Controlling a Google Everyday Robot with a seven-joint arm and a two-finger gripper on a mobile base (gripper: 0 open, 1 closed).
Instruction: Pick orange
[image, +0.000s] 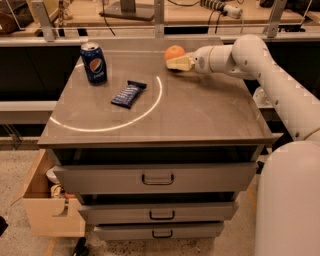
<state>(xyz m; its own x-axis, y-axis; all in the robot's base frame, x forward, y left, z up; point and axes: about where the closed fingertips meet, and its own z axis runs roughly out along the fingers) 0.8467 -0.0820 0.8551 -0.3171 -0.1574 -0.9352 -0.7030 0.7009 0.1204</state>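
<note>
The small round matte orange fruit (175, 51) is by the far edge of my grey metal table (200, 115), right against the beige tip of my tool (178, 62), which reaches in from the right. I cannot tell whether the tool grips it. A blue soda can (94, 62) stands well to the left.

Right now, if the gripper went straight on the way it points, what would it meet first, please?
Most likely the small round orange fruit, sitting right at the tip of the gripper near the far edge of the grey tabletop. Depth is unclear, so they may already touch.
</note>
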